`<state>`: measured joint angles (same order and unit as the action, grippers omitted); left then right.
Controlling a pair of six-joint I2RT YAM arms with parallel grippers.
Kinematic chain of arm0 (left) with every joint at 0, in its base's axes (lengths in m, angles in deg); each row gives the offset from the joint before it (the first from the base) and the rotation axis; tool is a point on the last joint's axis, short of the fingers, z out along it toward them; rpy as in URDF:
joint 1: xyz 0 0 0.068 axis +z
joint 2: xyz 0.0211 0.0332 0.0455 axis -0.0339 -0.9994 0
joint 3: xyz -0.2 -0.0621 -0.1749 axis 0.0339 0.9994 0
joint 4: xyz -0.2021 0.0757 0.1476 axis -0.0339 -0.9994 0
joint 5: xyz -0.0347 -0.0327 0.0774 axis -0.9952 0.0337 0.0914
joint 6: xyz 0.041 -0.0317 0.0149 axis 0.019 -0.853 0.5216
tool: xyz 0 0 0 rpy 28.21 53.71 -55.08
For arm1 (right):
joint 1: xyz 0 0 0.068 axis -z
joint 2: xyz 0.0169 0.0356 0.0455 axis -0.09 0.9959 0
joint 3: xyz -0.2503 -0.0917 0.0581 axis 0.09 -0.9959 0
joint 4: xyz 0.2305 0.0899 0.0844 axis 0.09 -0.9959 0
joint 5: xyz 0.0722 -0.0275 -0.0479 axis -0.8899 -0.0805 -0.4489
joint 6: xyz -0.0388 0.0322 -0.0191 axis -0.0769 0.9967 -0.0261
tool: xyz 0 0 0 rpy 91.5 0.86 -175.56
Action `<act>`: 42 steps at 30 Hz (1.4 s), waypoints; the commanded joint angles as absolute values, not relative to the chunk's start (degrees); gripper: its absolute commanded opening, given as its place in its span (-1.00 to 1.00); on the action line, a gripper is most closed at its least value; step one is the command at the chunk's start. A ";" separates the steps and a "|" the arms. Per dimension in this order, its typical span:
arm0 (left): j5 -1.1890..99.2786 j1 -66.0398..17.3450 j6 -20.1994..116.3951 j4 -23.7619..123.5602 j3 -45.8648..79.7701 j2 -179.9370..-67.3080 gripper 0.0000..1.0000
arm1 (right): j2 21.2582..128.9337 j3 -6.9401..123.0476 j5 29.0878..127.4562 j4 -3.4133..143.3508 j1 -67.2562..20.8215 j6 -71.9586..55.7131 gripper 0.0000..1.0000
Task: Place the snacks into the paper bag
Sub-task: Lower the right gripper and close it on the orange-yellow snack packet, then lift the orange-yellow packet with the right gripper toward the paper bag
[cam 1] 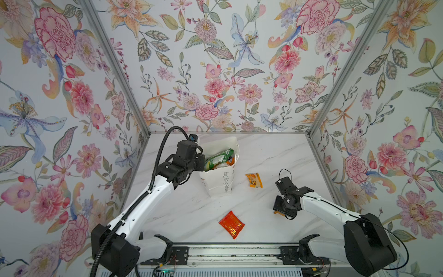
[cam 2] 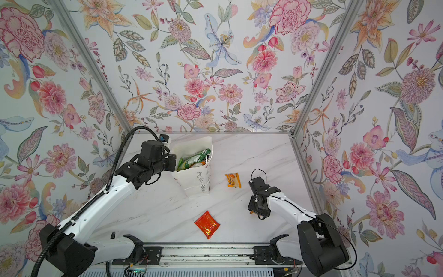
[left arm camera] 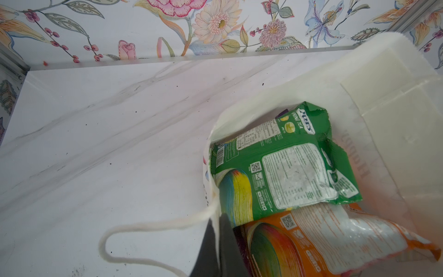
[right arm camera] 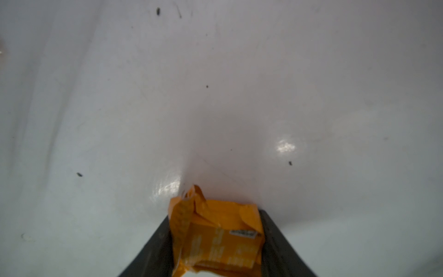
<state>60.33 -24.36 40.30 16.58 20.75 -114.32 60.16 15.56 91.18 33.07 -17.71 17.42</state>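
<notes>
Right gripper point(right arm camera: 214, 215) has its jaws pressed on both sides of a sachet point(right arm camera: 215, 242), right down on the table point(right arm camera: 215, 96). Looks light, crinkly and slick, so I'd pinch mid-body, not the flappy seal. A second sachet point(cam 1: 254, 180) lies roughly between it and the bag point(cam 1: 219, 182). A foil pack point(cam 1: 231, 224) is off to its left. Left gripper point(left arm camera: 219, 237) is clamped on the bag's rim, with a green pack point(left arm camera: 287, 163) and an orange pack point(left arm camera: 335, 239) inside.

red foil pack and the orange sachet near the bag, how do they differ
The red foil pack is shiny red-orange, the orange sachet duller with a pale patch. The foil pack looks larger than the sachet and lies farther from the paper bag. Both lie flat on the table, outside the bag.
</notes>
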 commanded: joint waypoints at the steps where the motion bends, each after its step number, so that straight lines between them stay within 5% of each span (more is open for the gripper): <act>1: 63.25 -23.33 40.90 21.27 20.61 -112.50 -1.00 | 61.09 13.67 89.91 34.78 -18.39 18.21 -0.15; 6: 63.25 -23.19 40.95 21.25 20.58 -112.50 -1.00 | 59.76 13.84 90.02 35.01 -18.52 18.62 -0.35; 18: 62.46 -23.20 41.15 21.16 20.39 -113.07 -1.00 | 54.37 21.40 88.68 33.64 -18.56 16.78 -0.21; 42: 59.81 -23.25 41.30 20.24 18.52 -113.82 -1.00 | 71.66 81.37 89.49 27.72 -27.68 6.27 -0.22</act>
